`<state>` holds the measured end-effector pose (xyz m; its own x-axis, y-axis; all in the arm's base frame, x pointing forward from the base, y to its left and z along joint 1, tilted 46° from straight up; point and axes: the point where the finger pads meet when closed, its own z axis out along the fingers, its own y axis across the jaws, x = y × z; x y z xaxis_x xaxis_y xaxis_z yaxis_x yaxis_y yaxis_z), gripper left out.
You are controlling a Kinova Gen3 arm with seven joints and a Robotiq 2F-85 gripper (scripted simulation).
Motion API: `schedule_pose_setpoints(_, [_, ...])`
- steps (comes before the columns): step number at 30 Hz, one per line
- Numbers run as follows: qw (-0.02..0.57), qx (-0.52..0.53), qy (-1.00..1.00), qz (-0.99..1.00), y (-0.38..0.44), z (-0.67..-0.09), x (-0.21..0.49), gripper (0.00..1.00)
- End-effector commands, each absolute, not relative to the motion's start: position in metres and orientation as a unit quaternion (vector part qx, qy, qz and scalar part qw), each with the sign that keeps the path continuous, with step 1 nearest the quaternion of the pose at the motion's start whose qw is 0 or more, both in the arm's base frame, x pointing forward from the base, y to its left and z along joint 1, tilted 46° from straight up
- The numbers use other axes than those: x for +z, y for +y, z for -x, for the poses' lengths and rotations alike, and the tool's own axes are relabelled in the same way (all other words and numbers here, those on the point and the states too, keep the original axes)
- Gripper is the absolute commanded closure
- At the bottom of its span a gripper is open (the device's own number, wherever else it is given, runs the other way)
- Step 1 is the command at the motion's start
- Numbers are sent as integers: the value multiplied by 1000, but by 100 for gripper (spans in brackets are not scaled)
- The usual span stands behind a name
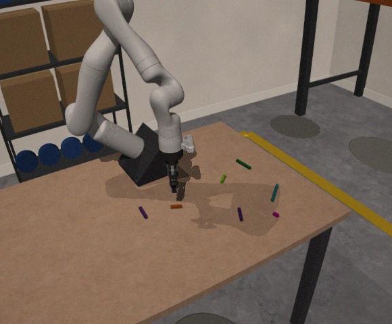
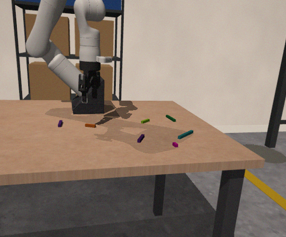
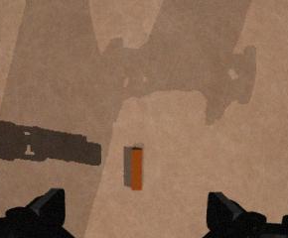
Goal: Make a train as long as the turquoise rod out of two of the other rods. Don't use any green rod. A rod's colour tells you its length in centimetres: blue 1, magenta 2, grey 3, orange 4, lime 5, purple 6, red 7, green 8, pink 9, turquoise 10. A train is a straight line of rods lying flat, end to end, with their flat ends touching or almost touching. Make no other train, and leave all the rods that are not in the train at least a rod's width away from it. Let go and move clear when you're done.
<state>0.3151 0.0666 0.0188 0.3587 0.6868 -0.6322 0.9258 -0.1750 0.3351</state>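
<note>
Your fingers [image 1: 174, 190] [image 2: 89, 98] are spread wide with nothing between them, raised above the tabletop [image 1: 84, 261] [image 2: 87, 153] [image 3: 263, 164]. Orange rod [image 1: 176, 206] [image 2: 89, 125] [image 3: 136, 169]: flat on the tabletop, lower than your fingers and slightly ahead of their gap in the wrist view. You have one purple rod [image 1: 142, 212] [image 2: 59, 123] near the orange, the other purple rod [image 1: 240, 214] [image 2: 140, 138] farther from the fingers. Neither purple touches the orange.
</note>
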Motion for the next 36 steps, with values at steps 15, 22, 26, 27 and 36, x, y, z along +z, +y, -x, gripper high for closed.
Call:
schedule_pose_setpoints(15, [354,-161,511,-767,64,-313,20,0])
schedule_pose_setpoints(22, [359,-153,486,-782,62,-312,21,0])
schedule_pose_setpoints(26, [360,-150,477,-787,61,-311,21,0])
schedule_pose_setpoints(27, [361,-148,473,-790,61,-311,21,0])
schedule_pose_setpoints(36, [368,-132,425,-816,57,-309,23,0])
